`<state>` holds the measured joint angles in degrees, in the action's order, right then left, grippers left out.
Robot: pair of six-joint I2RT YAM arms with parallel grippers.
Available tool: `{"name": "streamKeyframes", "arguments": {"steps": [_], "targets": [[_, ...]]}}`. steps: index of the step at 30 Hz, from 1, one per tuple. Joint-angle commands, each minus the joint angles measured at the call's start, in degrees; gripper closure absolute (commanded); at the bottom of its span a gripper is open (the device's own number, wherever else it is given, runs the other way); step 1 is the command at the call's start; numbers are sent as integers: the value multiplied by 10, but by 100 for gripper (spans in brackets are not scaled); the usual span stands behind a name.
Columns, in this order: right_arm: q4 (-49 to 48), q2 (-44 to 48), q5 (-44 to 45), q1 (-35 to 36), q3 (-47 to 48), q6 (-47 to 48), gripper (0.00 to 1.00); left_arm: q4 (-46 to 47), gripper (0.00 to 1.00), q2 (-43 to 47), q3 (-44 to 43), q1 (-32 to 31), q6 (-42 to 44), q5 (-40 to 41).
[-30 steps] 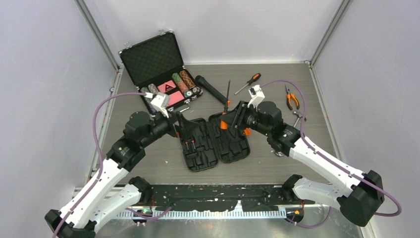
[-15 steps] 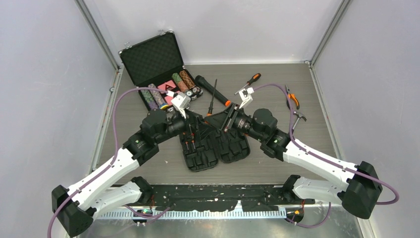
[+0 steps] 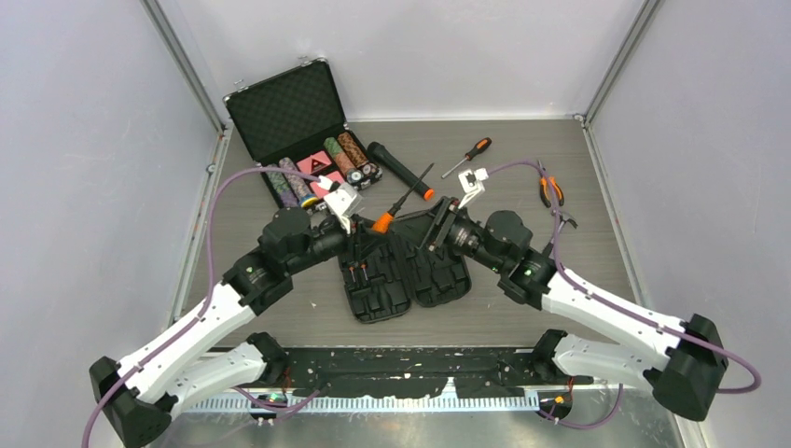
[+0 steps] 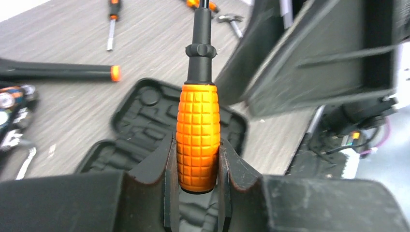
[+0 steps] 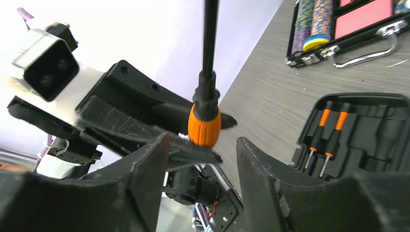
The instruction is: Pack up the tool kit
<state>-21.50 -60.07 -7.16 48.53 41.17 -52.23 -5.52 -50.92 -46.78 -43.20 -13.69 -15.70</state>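
The black tool kit case [image 3: 381,297] lies open flat at the table's middle, with two small orange-collared screwdrivers [image 5: 325,137] in its slots. My left gripper [image 3: 366,233] is shut on the orange ribbed handle of a long screwdriver [image 4: 197,135], held above the case [image 4: 138,111]; its black shaft points away up-right. My right gripper [image 5: 200,159] stands open just beside that handle [image 5: 204,126], touching nothing. In the top view the right gripper [image 3: 437,224] faces the left one over the case.
A metal-edged poker chip case [image 3: 291,119] stands open at the back left. A black flashlight [image 3: 396,170] lies behind the kit. An orange-handled screwdriver [image 3: 466,157], pliers [image 3: 550,189] and a small hammer [image 3: 562,220] lie at the back right.
The right gripper carried the long screwdriver leftward to the left gripper. The left gripper shut on the orange handle, and the right jaws spread off it.
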Motion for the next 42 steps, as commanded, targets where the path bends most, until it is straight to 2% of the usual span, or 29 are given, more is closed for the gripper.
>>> {"name": "streamKeyframes", "arguments": {"steps": [1,5,9,12,15,20,22,25,31,35,42], "targets": [[89,79,41,-12,22,83,38,-91,100,41,-39,7,142,74],[213,131,59,-38,64,203,25,-172,100,52,-62,7,244,95],[342,161,68,-50,137,344,17,-262,100,48,-95,7,347,71],[449,133,58,-51,216,433,14,-321,100,38,-120,7,412,46],[526,91,12,-50,291,507,14,-367,100,30,-137,5,482,17],[605,-16,-102,-51,420,530,13,-376,100,34,-140,-16,567,4],[622,-57,-160,-49,459,525,3,-368,100,37,-134,-28,594,4],[670,-127,-197,-30,507,523,1,-354,100,37,-130,-45,626,6],[746,-231,-229,0,575,523,9,-338,100,34,-128,-72,685,25],[752,-266,-255,13,583,525,22,-327,100,29,-123,-89,710,50],[756,-314,-307,25,598,531,35,-303,100,22,-107,-105,733,77]]}}
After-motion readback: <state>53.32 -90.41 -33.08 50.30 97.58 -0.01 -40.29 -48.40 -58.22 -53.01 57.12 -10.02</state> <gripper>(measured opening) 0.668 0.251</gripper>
